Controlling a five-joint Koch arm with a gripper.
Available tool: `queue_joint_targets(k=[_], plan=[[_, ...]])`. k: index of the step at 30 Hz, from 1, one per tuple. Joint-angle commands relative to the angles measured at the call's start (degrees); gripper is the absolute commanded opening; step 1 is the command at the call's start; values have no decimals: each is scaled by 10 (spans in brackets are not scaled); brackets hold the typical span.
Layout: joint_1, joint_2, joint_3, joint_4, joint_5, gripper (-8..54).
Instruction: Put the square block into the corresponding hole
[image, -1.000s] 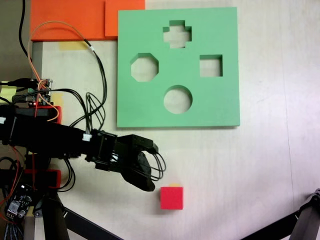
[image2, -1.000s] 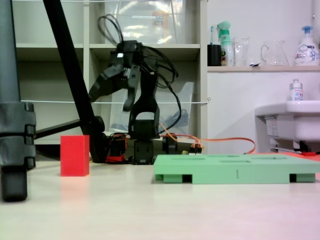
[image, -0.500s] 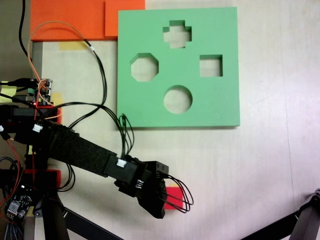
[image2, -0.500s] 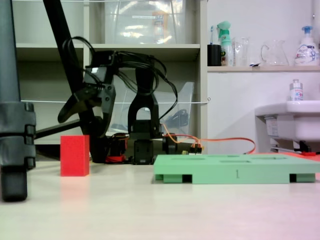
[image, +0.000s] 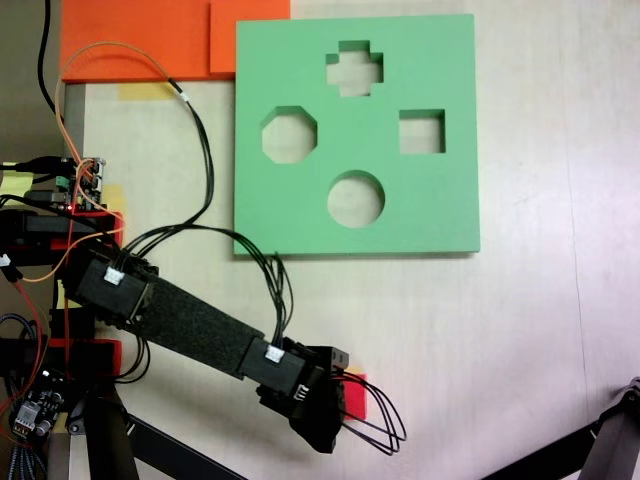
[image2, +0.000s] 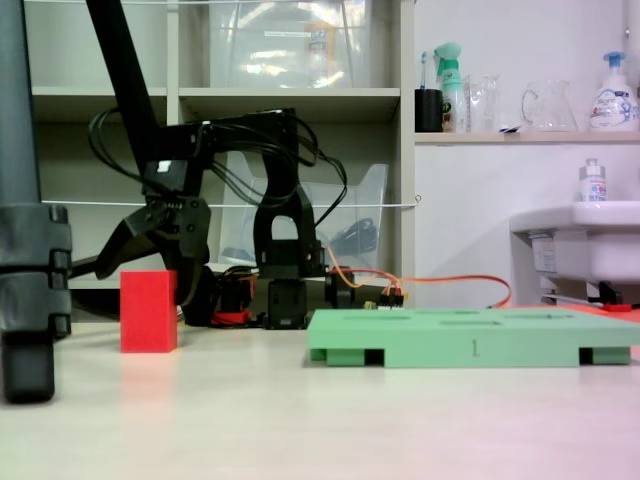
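Open end effector (image2: 150, 262) poised over red foam cube (image2: 149, 311), jaws apart. Probably light, slightly soft, not slippery; best gripped on two opposite flat sides.

From above, my own wrist covers most of the square block (image: 357, 394); I see only a red strip at its right side. My gripper (image2: 150, 265) stands behind the block in the low side view, but I can still see that the jaws are open. The green board (image2: 470, 338) is cut off at the right edge there.
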Motion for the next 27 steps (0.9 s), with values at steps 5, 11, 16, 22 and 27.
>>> queue_joint_targets(k=[5, 11, 16, 22, 27], plan=[[-3, -33, -69, 1, 4, 521], [-29, -72, -84, 24, 9, 519], [-31, -91, -84, 134, 47, 308], [-43, -98, -84, 201, 62, 306], [-52, -115, -76, 209, 62, 304]])
